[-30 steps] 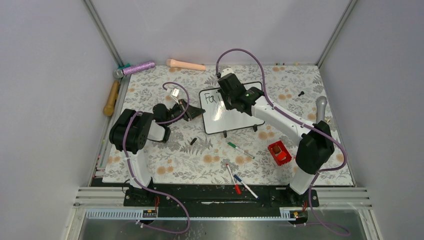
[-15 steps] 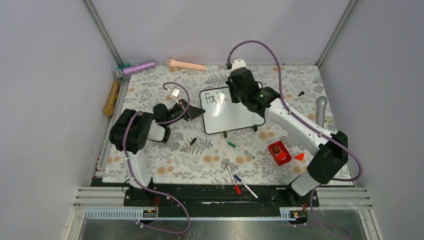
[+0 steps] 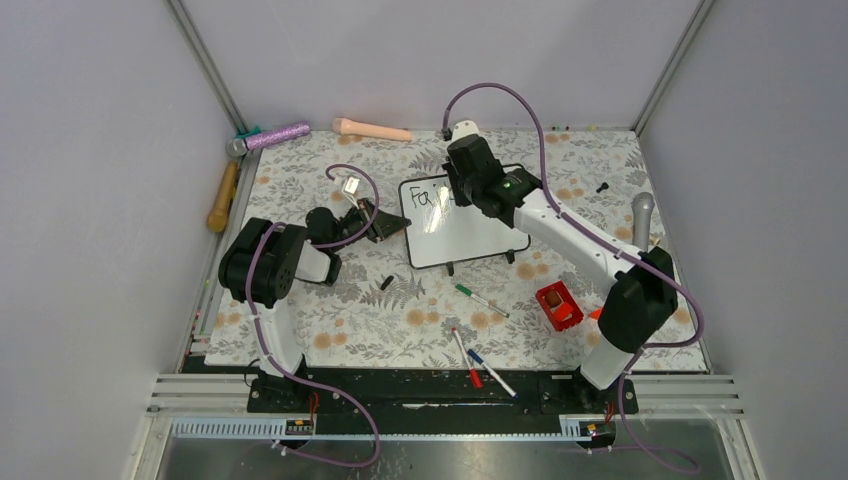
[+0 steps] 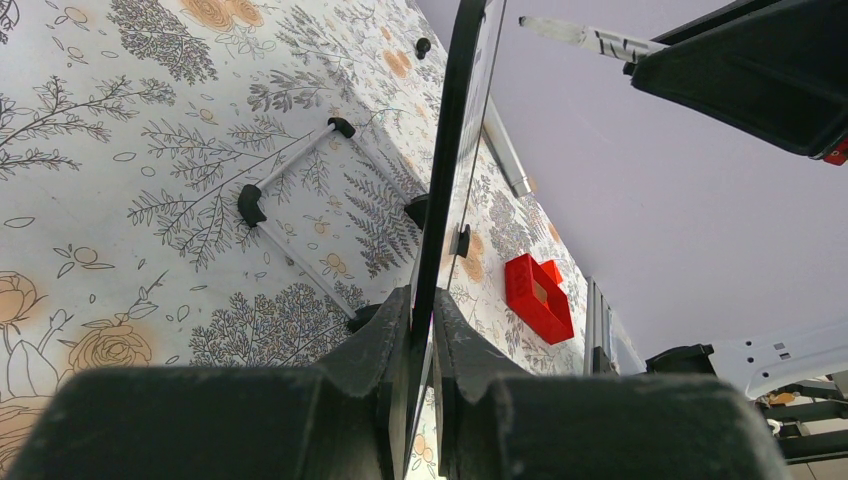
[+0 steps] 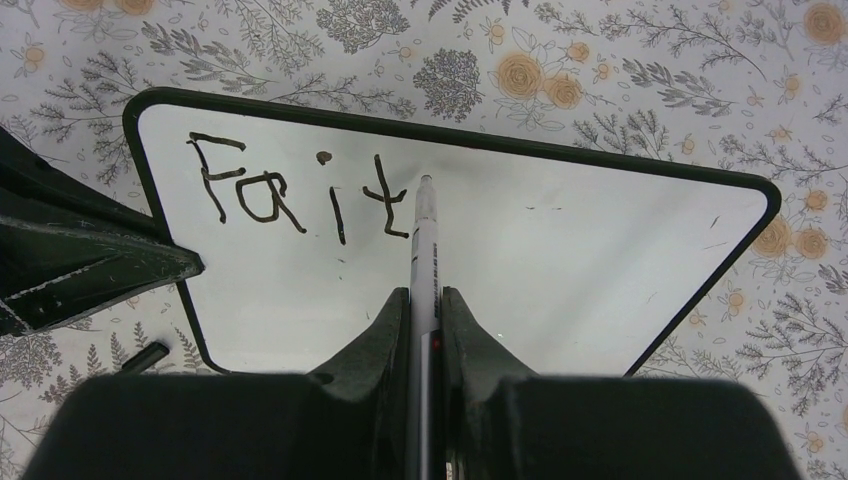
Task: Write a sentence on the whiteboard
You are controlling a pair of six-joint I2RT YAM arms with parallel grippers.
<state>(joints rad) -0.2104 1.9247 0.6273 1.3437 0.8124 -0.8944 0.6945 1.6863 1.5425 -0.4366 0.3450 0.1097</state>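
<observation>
- Since a second ago the right arm (image 3: 560,225) has risen a little and shifted slightly, its jaws still over the board. The sentence (image 5: 290,195) now reads "Fait". The left arm (image 3: 270,265) and the whiteboard (image 5: 560,260) have not shifted.
- Whiteboard: near the middle of the worktop's far edge, with its little feet toward the near edge.
- Left jaws: clenched on the board's left rim, steadying it.
- Right jaws: clenched on a marker (image 5: 425,250), whose long axis runs straight out from them toward the board's far rim.
- Marker tip: just right of the "t", level with the first line. I cannot tell whether it touches the surface.
- Judgement: the next letter belongs to the right of the tip. The right arm, already above the board, should carry the pen along that line toward the worktop's right edge.
</observation>
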